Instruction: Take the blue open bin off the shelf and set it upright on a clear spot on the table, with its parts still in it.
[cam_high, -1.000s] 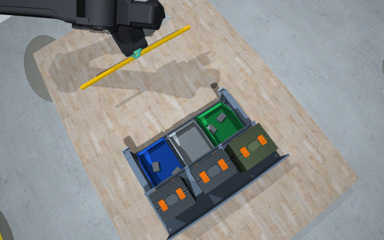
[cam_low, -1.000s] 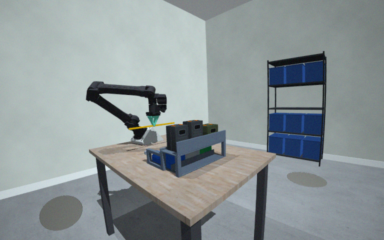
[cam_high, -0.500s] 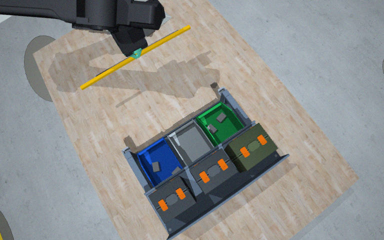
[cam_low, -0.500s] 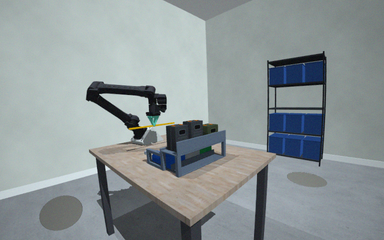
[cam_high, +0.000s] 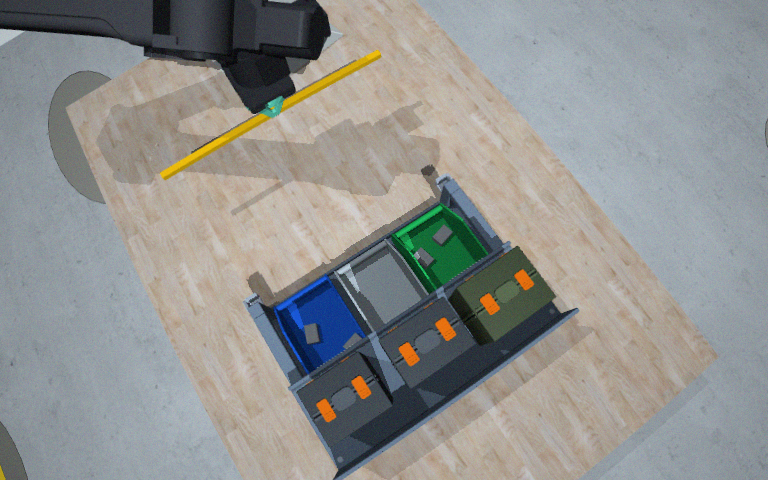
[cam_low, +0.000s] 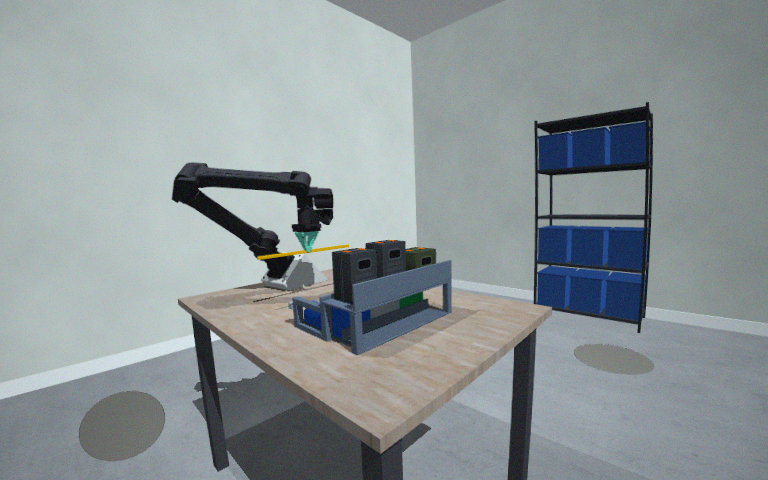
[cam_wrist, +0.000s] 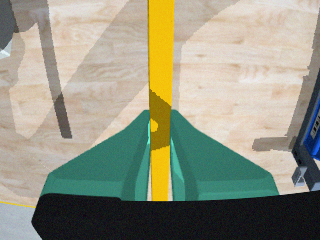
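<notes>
The robot's body is matte black, with long, smooth links and chunky rounded joint housings. Near the counter's (cam_high: 186, 271) (cam_low: 362, 362) far left edge in the exterior view, its base mount (cam_low: 305, 272) is pale grey-white, with slanted sides. The end effector (cam_high: 274, 107) (cam_low: 308, 246) (cam_wrist: 160, 120) has teal-green fingers, broad at the root and tapering to narrow tips, against a black housing (cam_wrist: 150, 220).
</notes>
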